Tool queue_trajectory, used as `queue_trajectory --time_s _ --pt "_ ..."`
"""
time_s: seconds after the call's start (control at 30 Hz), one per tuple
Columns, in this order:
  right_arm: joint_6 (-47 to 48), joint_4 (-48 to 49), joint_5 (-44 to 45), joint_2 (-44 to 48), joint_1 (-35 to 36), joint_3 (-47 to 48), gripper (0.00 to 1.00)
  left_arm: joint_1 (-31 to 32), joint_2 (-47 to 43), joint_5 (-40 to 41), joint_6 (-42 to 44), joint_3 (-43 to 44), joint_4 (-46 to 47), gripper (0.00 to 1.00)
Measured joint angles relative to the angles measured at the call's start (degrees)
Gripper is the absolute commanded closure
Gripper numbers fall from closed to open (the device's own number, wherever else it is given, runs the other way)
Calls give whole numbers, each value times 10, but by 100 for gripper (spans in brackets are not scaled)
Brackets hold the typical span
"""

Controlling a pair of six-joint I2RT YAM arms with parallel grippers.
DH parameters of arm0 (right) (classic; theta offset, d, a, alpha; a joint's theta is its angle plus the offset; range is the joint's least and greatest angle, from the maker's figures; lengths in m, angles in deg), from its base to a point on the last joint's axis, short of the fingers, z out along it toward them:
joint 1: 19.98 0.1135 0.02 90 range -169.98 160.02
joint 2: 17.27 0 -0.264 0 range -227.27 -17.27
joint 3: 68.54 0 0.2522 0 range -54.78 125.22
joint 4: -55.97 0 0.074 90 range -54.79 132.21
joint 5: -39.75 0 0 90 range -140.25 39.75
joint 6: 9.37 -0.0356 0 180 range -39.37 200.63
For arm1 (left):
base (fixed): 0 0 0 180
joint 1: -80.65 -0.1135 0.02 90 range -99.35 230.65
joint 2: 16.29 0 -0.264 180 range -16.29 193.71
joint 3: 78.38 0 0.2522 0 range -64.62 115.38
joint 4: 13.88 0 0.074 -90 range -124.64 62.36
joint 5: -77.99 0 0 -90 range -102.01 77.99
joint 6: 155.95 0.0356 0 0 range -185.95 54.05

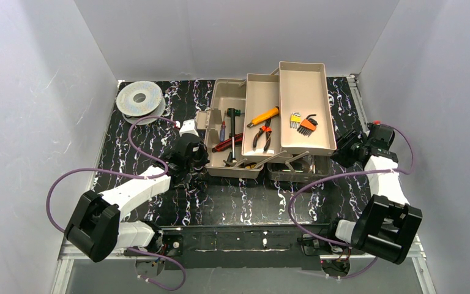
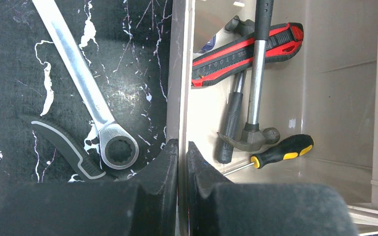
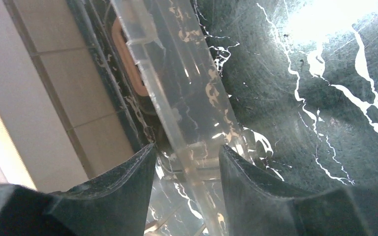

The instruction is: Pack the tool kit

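The tool kit [image 1: 225, 97] is seen lying open at the far middle of the black marbled table [image 1: 220, 202], with 2 beige trays folded out to the right over its base. The left gripper [image 2: 182, 147] is clamped on the thin left wall of the base, 1 finger outside and 1 inside. Just outside that wall, a ring-ended wrench [image 2: 98, 113] is laid on the table across a curved black handle [image 2: 59, 142]. Inside the base, a hammer [image 2: 253, 98], a red and black utility knife [image 2: 246, 49] and a screwdriver [image 2: 283, 150] with a black and yellow grip are piled together. Orange-handled pliers [image 1: 262, 136] are held in the middle tray, and 2 sets of hex keys [image 1: 307, 124] in the right tray. The right gripper [image 3: 184, 150] is spread apart astride the edge of the translucent lid [image 3: 177, 73] at the kit's right side; contact with the lid cannot be judged. A grey wire spool [image 1: 139, 99] is set at the far left corner.
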Motion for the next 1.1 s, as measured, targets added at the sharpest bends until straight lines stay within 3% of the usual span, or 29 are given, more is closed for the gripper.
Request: queue_trajectory --time_s 0.17,0.27,0.7,0.9,1.1 --pt "4 25 -13 -34 5 -2 88 0 0 -1 5 -1 3 100" --pt "24 35 -9 -29 17 -2 98 0 -1 -2 7 -4 9 100" --pt "92 -67 197 55 144 52 99 -13 -7 -11 27 -21 39 100" --pt "102 -133 247 89 180 119 99 -13 -7 -15 32 -23 45 100" --pt "118 -199 357 66 283 206 99 -13 -7 -25 36 -26 53 100"
